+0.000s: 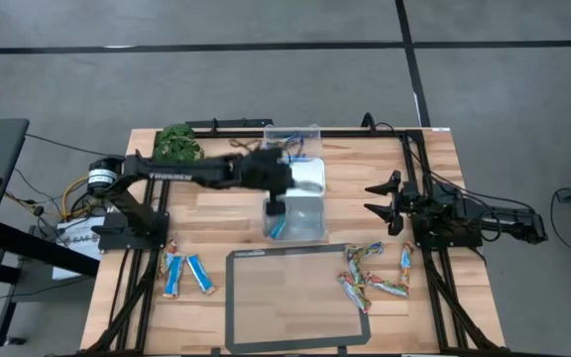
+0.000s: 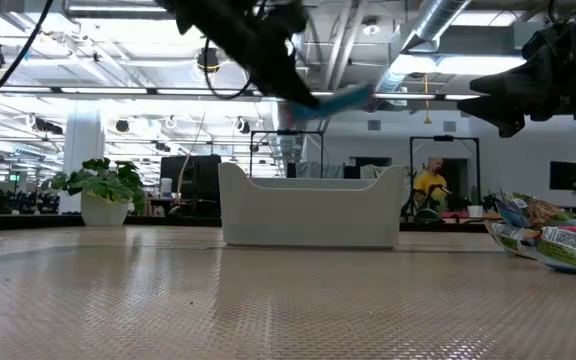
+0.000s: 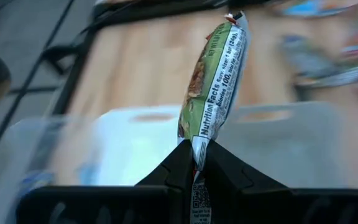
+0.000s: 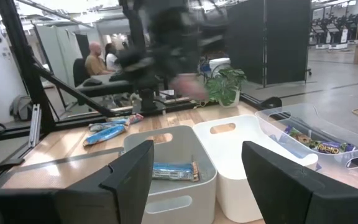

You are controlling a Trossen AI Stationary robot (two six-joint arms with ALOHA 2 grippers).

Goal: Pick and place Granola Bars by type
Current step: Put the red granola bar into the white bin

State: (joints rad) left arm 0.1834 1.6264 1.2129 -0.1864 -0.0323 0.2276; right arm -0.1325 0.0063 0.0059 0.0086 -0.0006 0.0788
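Note:
My left gripper point(image 1: 276, 206) hangs over the two tubs at the table's middle, shut on a wrapped granola bar point(image 3: 213, 81). The side facing the wrist camera is green and white with nutrition print. In the low view the bar point(image 2: 346, 99) sits high above the tubs point(image 2: 313, 205). The grey near tub point(image 4: 166, 180) holds one blue bar point(image 4: 173, 171) lying flat on its floor. The white far tub point(image 4: 229, 149) shows nothing inside. Blue bars point(image 1: 186, 273) lie near-left and multicoloured bars point(image 1: 370, 278) near-right. My right gripper point(image 1: 383, 203) waits open at the right. My left gripper pinches the bar by one end of its wrapper point(image 3: 199, 142) between its two fingertips, coming down at a slant from above. The rest of the bar juts out past the fingertips. It is lifted clear, above the tubs.
A clear bin point(image 1: 292, 139) with small wrapped items stands at the far edge beside a potted plant point(image 1: 178, 142). A black-outlined mat point(image 1: 295, 297) lies at the near middle. Black frame rails point(image 1: 419, 178) run along both sides. People are in the room behind.

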